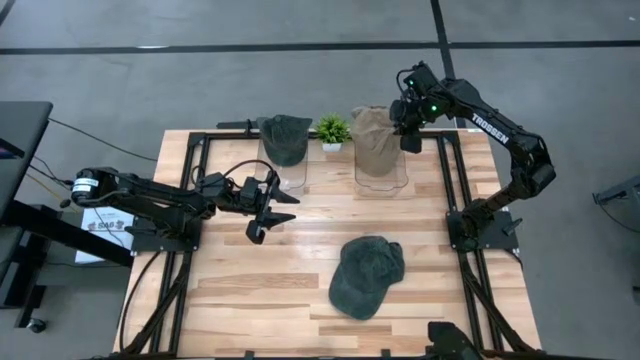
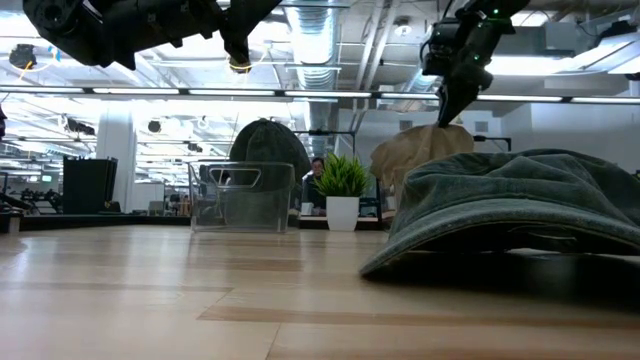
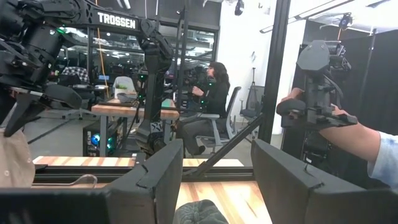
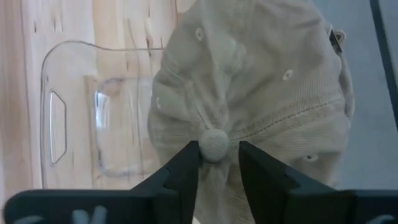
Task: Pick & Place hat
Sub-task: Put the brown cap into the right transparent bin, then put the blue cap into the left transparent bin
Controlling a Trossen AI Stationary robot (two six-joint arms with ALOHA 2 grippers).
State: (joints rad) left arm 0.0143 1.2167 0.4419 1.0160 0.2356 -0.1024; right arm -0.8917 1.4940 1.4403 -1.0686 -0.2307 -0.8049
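Dark green denim is lying nearest you: a green cap is resting flat on the wooden table, toward the front and right of centre, well apart from both arms. In the low view that cap is filling the right foreground.

Farther back, your left gripper is hovering over the left half of the table, its fingers standing apart and holding nothing.

At the rear edge you are looking at three items in a row. A clear stand on the left is carrying a second dark green cap. A small potted plant is sitting between the two stands. On the right, a tan cap is draped over another clear stand.

Your right gripper is working at that tan cap, right at its crown. In the right wrist view the fingers are flanking the top button of the tan cap, slightly apart on either side of it; whether they are pinching the fabric cannot be told.

Beyond the table, a seated person is visible, and a forearm is showing at the edge.
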